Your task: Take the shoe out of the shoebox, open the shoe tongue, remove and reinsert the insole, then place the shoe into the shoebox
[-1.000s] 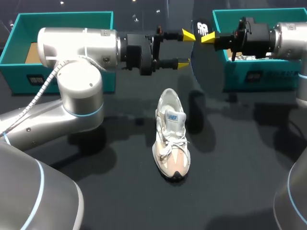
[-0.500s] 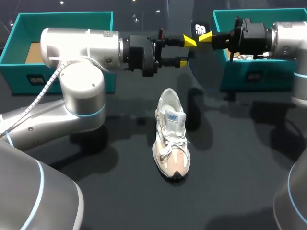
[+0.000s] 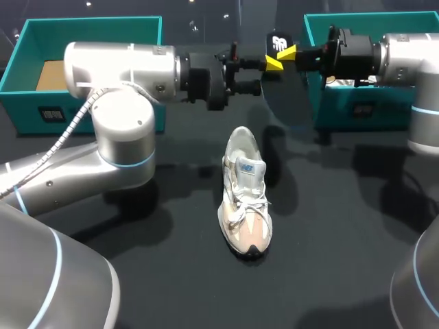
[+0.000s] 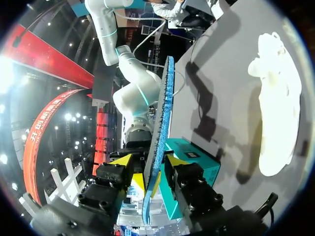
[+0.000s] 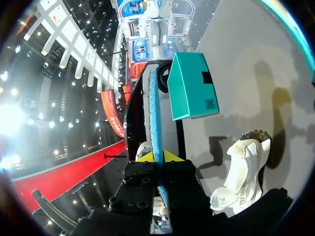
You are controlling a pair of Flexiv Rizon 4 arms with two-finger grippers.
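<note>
Robot lab bench — black table (image 3: 329, 274), left arm (image 3: 116, 65), right arm (image 3: 411, 55), teal shoeboxes (image 3: 24, 103) behind

The dark counter (image 3: 329, 226) carries a pale shoe (image 3: 245, 202) near its middle, toe toward the near edge, and two open teal boxes at the far corners: the left box (image 3: 41, 110) and the right box (image 3: 374, 106).

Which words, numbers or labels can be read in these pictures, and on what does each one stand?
Insole in the right claw: white logo, no readable words.
Shoe tongue: blue tag, too blurred to read.
Left shoebox: dark label, too small to read.
Right shoebox: pale print, blurred.
</note>
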